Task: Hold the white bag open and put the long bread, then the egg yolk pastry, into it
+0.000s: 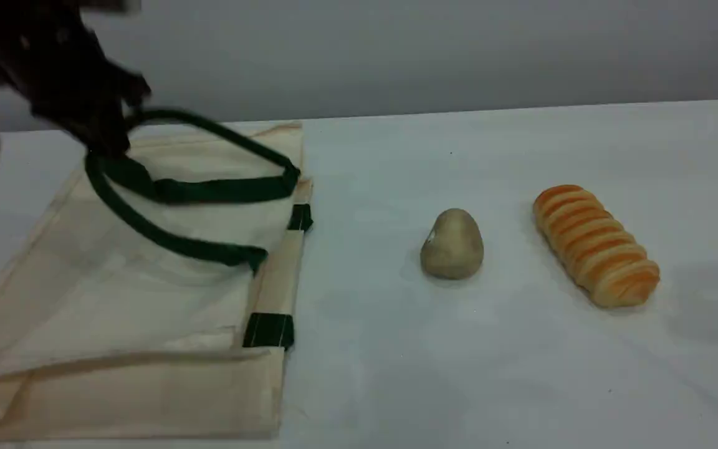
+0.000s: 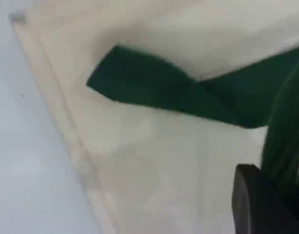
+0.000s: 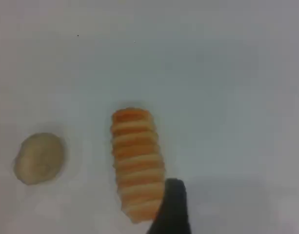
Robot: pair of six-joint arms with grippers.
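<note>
The white bag [image 1: 147,293] lies flat on the left of the table, its mouth facing right. One of its dark green handles [image 1: 209,190] rises off the canvas to my left gripper [image 1: 106,140], which is shut on the strap and blurred. In the left wrist view the strap [image 2: 159,87] runs over the canvas to a dark fingertip [image 2: 259,204]. The egg yolk pastry [image 1: 452,244] sits mid-table, with the long bread [image 1: 596,244] to its right. My right gripper is out of the scene view. Its one visible fingertip [image 3: 173,207] hovers by the long bread [image 3: 137,161], with the pastry [image 3: 39,158] to the left.
The white table [image 1: 521,374] stretches from the bag's mouth to the right edge. A grey wall [image 1: 396,50] stands behind the table's far edge. The second green handle [image 1: 172,240] lies on the canvas, sewn on at green tabs [image 1: 268,330] along the bag's mouth.
</note>
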